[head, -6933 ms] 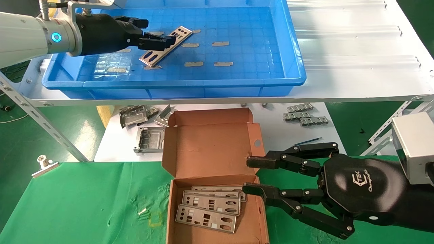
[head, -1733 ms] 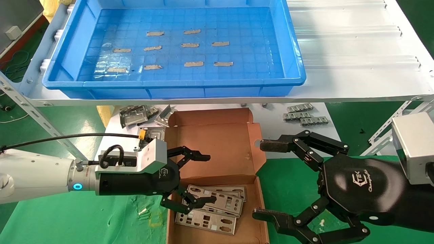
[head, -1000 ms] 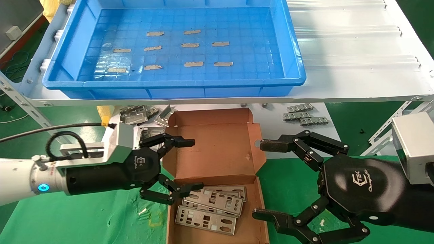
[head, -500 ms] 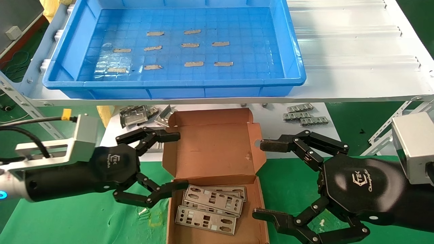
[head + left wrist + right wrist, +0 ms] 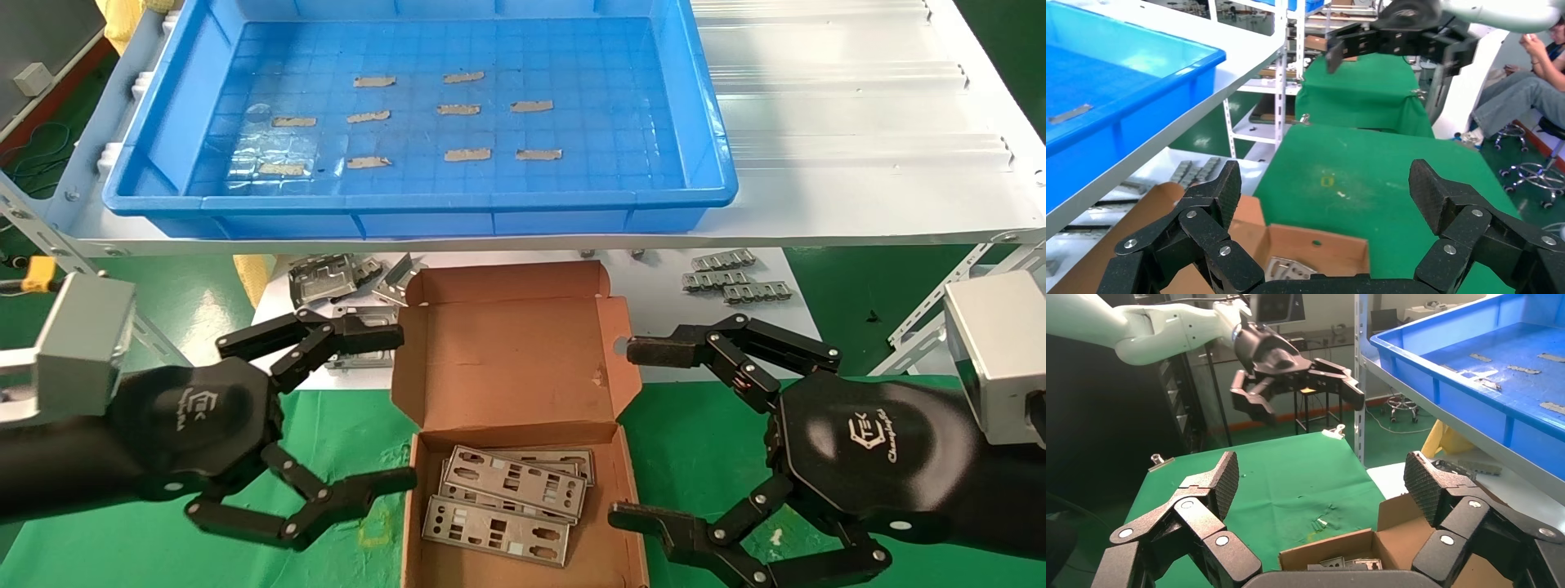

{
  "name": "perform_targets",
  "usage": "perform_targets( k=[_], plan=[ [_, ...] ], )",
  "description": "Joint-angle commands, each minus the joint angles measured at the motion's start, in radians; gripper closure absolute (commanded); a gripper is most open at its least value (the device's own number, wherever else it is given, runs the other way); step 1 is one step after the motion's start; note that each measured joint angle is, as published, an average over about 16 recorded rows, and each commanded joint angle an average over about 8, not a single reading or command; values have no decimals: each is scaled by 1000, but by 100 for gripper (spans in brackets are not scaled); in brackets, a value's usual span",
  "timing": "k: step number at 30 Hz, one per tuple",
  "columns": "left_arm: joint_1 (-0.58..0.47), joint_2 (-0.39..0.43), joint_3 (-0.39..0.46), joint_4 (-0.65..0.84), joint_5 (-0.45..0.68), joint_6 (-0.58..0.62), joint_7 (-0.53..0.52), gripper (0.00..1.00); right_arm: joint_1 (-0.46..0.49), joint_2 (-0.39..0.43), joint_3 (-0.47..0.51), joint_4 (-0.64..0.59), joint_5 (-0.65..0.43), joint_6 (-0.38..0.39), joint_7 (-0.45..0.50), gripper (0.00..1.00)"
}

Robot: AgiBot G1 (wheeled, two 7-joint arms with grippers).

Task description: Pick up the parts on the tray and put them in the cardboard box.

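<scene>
The blue tray [image 5: 703,122] on the upper shelf holds only grey tape strips [image 5: 462,108] — the punched I/O plates [image 5: 507,498] now lie stacked in the cardboard box [image 5: 507,359], so the job looks done. The left end effector [image 5: 400,408] hangs just beside the box's left wall, fingers spread and empty. The right end effector [image 5: 621,433] flanks the opposite wall, likewise wide apart — both clear of the flap, green surface [image 5: 163,433] open around them.

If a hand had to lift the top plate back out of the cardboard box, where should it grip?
Probably the top plate's raised long edge, from above: it lies flat and tilted across the other plates in the cardboard box, so that edge offers the fingers a gap.
</scene>
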Motion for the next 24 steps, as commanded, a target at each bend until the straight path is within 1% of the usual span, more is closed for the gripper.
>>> perform_targets(
  k=[1, 8, 12, 16, 24],
  plan=[
    [15, -19, -15, -39, -11, -4, -23, 0, 0, 0, 0, 0, 0, 0, 0, 0],
    [66, -79, -62, -166, -45, -15, -101, 0, 0, 0, 0, 0, 0, 0, 0, 0],
    [86, -104, -82, -218, -60, -19, -127, 0, 0, 0, 0, 0, 0, 0, 0, 0],
    [94, -113, -89, -237, -66, -21, -133, 0, 0, 0, 0, 0, 0, 0, 0, 0],
    [88, -105, -83, -218, -62, -21, -126, 0, 0, 0, 0, 0, 0, 0, 0, 0]
  ],
)
